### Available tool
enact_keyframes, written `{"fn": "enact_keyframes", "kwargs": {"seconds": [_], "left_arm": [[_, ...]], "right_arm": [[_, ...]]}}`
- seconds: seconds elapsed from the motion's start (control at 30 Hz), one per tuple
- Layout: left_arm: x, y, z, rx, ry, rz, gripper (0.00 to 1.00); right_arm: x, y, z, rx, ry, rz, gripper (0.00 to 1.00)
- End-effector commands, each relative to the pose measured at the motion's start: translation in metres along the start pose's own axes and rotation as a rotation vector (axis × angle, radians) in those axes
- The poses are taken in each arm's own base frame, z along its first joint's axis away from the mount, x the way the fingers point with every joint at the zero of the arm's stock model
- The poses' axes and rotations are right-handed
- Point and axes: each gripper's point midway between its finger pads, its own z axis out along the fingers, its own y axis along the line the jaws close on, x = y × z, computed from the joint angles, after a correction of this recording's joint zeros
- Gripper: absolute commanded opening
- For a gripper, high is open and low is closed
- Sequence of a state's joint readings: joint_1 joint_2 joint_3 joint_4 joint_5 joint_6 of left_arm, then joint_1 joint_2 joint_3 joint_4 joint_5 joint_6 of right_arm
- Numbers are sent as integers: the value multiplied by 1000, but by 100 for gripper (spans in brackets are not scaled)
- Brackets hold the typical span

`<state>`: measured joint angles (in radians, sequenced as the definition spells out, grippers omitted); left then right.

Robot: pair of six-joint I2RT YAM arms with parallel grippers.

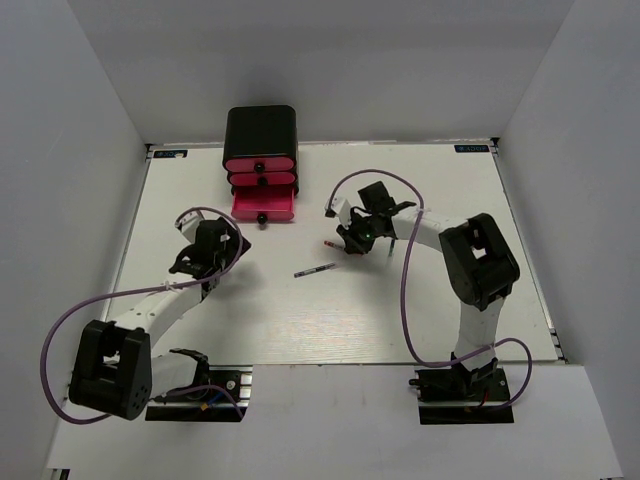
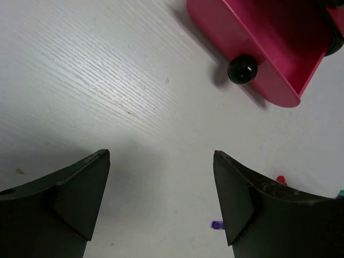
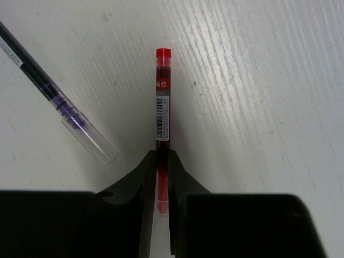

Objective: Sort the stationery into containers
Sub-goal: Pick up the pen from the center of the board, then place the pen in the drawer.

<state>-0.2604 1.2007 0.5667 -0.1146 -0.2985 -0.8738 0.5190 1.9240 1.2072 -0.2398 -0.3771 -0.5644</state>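
The right tool [image 3: 162,157] is pinched narrow on one end of a red pen [image 3: 163,102], which lies on the white worktop [image 1: 420,290] right of centre, with a clear-capped dark pen [image 3: 59,102] near it on its left. The left tool [image 2: 161,156] stands wide over the worktop, just near of the pulled-out lowest pink drawer [image 2: 269,48] of the black box [image 1: 260,128] at the far side

I'm white links [image 1: 160,303] between black joints [image 1: 110,365], purple cables [image 1: 405,290] looping alongside — my left gripper [image 2: 161,161] has matte black fingers [image 2: 75,193]
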Motion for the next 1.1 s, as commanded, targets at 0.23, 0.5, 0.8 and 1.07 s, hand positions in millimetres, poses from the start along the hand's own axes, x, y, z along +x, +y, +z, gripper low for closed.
{"fn": "enact_keyframes", "kwargs": {"seconds": [0.23,0.5,0.8,1.07], "left_arm": [[43,-24,-21,168,211,-3,86],[55,-24,-38,346,200,193,78],[42,-30,-63,452,112,231,78],[43,-40,-63,505,136,347,75]], "right_arm": [[-94,-11,-20,-8,-164,-228,0],[-208,-2,-10,-16,-352,-458,0],[-270,-9,47,83,-477,-540,0],[-275,-22,63,151,-505,-544,10]]}}
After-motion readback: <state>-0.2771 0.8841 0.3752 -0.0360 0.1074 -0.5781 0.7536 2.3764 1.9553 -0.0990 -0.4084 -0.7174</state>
